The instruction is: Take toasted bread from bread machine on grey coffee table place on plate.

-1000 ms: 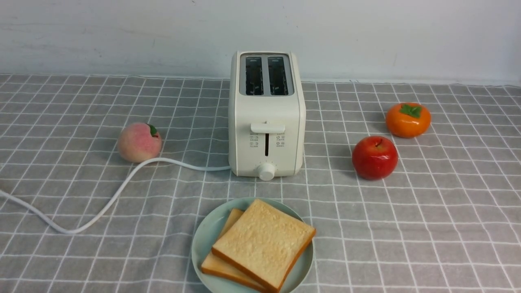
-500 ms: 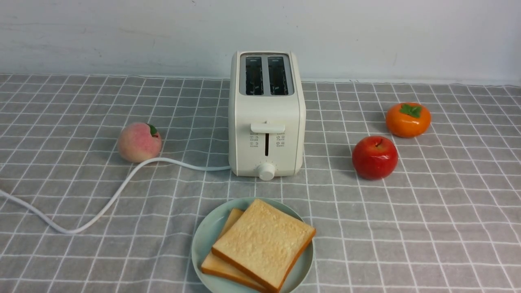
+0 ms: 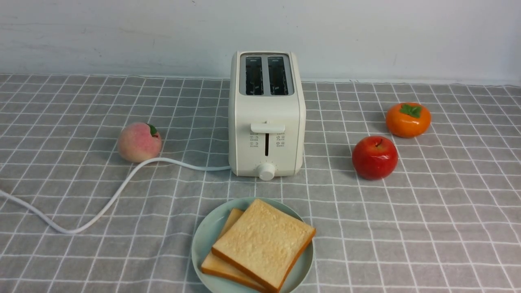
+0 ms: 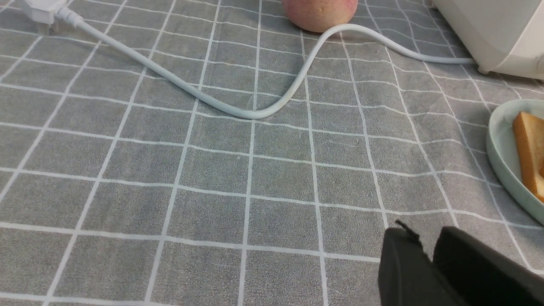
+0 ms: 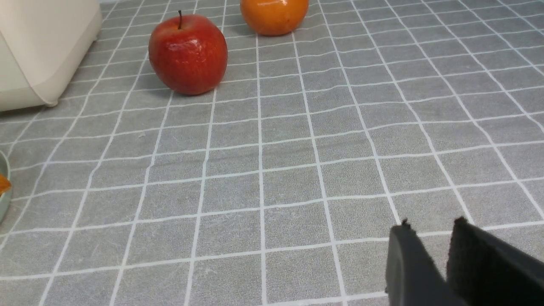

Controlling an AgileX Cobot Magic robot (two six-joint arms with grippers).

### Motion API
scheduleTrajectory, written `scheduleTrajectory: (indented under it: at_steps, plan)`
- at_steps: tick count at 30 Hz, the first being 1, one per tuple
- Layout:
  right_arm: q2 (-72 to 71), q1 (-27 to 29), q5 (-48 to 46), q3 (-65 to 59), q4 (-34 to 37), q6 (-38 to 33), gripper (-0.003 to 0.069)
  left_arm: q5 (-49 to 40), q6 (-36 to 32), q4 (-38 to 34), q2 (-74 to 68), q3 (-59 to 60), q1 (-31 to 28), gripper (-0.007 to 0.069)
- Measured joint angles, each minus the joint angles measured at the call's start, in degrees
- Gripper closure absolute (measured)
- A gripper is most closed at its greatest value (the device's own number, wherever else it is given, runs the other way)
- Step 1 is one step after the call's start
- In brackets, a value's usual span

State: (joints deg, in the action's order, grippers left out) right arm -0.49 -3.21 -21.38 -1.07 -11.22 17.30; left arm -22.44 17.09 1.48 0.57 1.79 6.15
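Nothing's budged since a second ago, two golden speckled toasted bread (image 3: 263, 243) slices stacked overlapping on mint plate (image 3: 203, 240), orange-brown crusts, bread machine (image 3: 266, 116) just behind with slots empty, left gripper (image 4: 429, 248) and right gripper (image 5: 429, 238) slightly parted, holding nothing.

The desk (image 3: 447, 228), dressed in grey cloth with a white grid of lines, fills the frame below the pale wall. The cream-white toaster (image 3: 266, 118) stands on it at centre, its white cord (image 3: 101, 205) snaking to the lower left edge. A peach (image 3: 139, 142) lies at middle left, touching the cord. A red apple (image 3: 375, 157) and a persimmon (image 3: 408, 119) sit at middle right. The mint-green plate (image 3: 203, 240) rests at bottom centre.
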Motion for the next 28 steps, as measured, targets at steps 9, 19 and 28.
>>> scheduleTrajectory:
  at_steps: [9,19,28]
  plan:
    - [0.00,0.00,0.00,0.00,0.00,0.00,0.0490,0.00,0.00,0.00,0.00,0.00,0.00,0.0513]
    - [0.00,0.00,-0.02,0.00,0.00,0.05,0.0480,0.00,0.00,0.00,0.00,0.00,0.00,0.0504]
    - [0.00,0.00,-0.02,0.00,0.00,0.05,0.0471,0.00,0.00,0.00,0.00,0.00,0.00,0.0496]
